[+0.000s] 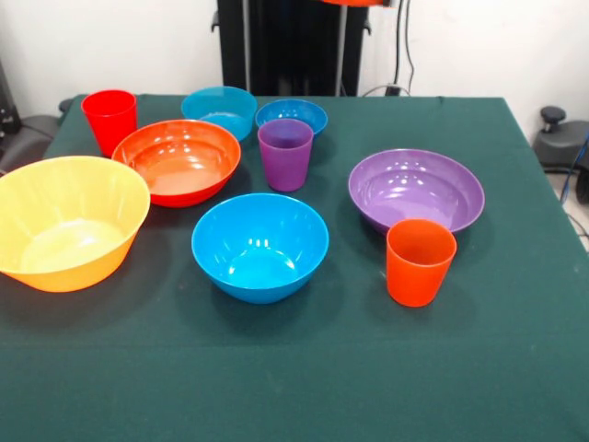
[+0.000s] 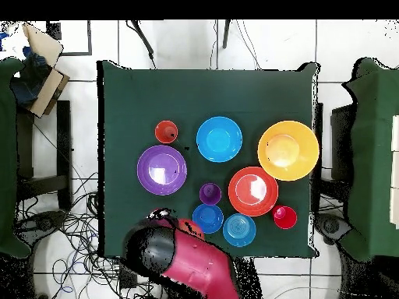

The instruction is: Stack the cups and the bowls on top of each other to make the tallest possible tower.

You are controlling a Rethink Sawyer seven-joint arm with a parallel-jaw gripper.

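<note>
All pieces but the held one stand apart and upright on the green table; nothing is stacked. The cups are a red cup [image 1: 110, 120] [image 2: 285, 217], a purple cup [image 1: 285, 154] [image 2: 210, 193] and an orange cup [image 1: 421, 261] [image 2: 166, 131]. The bowls are a large yellow-orange bowl [image 1: 66, 221] [image 2: 288, 150], an orange-red bowl [image 1: 178, 161] [image 2: 252, 191], a wide purple bowl [image 1: 416, 191] [image 2: 162, 170], a medium blue bowl [image 1: 260, 246] [image 2: 219, 138], a teal bowl [image 1: 219, 110] [image 2: 239, 230] and a small blue bowl [image 1: 292, 115] [image 2: 208, 218]. The small orange bowl is held in the gripper. The arm [image 2: 183, 261] shows; the gripper is high above the table.
The green table [image 1: 294, 387] carries only these pieces. The robot's pedestal [image 1: 290, 46] stands at the far edge in the front view. Other green-covered furniture [image 2: 374, 156] and cables on the floor surround the table in the overhead view.
</note>
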